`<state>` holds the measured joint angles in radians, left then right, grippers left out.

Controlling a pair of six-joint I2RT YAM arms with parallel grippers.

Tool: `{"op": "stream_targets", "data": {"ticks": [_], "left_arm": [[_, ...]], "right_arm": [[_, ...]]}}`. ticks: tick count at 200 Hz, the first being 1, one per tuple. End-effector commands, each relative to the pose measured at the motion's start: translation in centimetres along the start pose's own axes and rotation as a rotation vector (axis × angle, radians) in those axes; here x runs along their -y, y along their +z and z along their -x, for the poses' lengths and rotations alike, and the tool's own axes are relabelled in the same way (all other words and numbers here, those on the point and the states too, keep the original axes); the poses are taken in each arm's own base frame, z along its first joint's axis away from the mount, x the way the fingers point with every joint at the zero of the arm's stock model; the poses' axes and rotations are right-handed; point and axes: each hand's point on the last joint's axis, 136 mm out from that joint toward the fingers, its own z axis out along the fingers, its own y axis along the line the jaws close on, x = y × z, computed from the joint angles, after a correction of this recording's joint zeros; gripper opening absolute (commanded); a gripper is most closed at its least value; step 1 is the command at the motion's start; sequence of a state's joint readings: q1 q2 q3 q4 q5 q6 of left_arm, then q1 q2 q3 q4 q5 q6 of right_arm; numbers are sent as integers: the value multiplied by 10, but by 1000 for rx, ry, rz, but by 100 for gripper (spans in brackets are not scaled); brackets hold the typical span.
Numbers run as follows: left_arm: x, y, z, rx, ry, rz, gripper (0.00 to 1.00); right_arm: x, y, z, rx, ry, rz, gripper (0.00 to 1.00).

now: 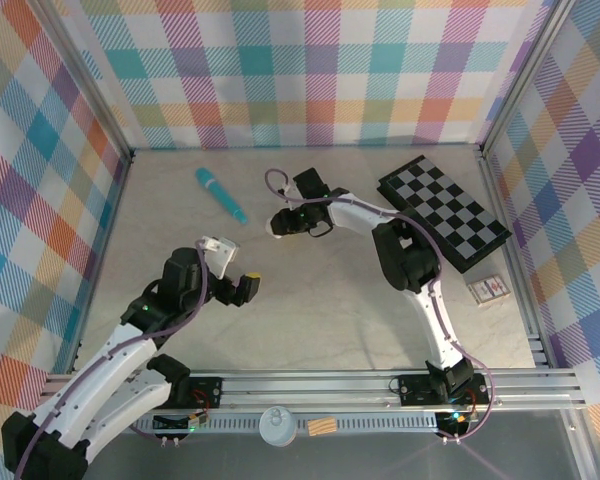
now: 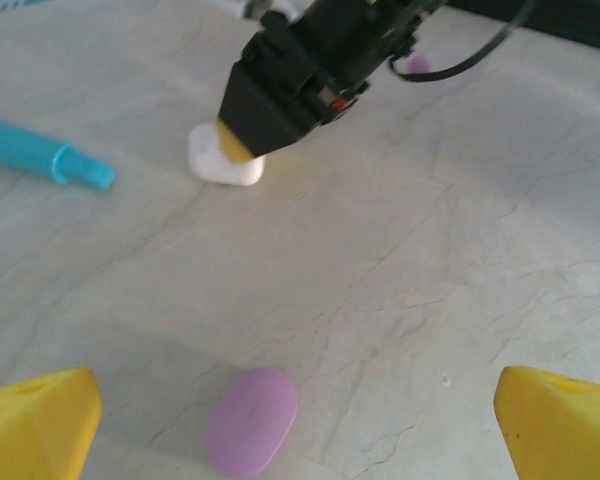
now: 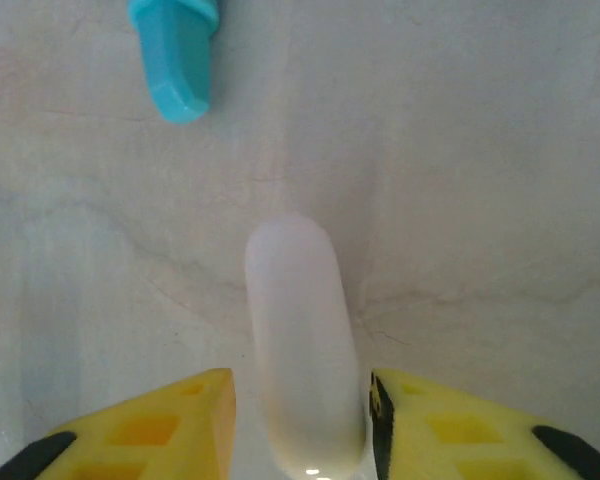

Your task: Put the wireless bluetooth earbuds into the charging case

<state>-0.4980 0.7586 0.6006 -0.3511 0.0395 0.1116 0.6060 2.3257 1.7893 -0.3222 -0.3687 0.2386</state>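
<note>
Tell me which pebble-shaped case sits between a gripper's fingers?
The white case, flanked by the right gripper; the purple case lies alone nearer the left gripper.

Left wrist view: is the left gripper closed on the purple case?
No, the left gripper stands wide open, and the purple case lies on the table below its jaws, touching neither.

Bright, even light; both wrist views softly blurred.

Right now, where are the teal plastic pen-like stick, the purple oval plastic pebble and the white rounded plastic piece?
teal plastic pen-like stick (image 1: 221,195): top view, mid-barrel.
purple oval plastic pebble (image 2: 251,420): left wrist view, centre of its top.
white rounded plastic piece (image 3: 298,340): right wrist view, middle of its length.
</note>
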Motion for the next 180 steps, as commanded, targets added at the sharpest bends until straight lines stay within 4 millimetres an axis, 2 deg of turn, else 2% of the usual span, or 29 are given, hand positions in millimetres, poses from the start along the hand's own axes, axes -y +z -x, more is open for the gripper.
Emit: {"op": "stream_targets", "data": {"ticks": [1,22,49,65,96,123,180], "left_arm": [[-17,-2,-12,-126,-27,106,100],[-15,3,-20,-233,14,85,100],[-12,11,-32,-364,143,42,100],[-12,16,-43,-432,217,18,100],[-17,30,-79,-583,265,11,100],[-25,42,-101,-712,276,39,100],[-25,83,-112,-750,310,12,96]], "right_arm": [[-4,-24,11,49,-55,-29,54],[-18,-52,16,113,-170,-29,64],[-34,-84,6,190,-307,24,73],[-33,-97,-2,197,-331,32,75],[-33,-105,-22,172,-332,50,77],[-36,-108,-34,152,-321,75,77],[-42,-117,-40,139,-330,86,77]]}}
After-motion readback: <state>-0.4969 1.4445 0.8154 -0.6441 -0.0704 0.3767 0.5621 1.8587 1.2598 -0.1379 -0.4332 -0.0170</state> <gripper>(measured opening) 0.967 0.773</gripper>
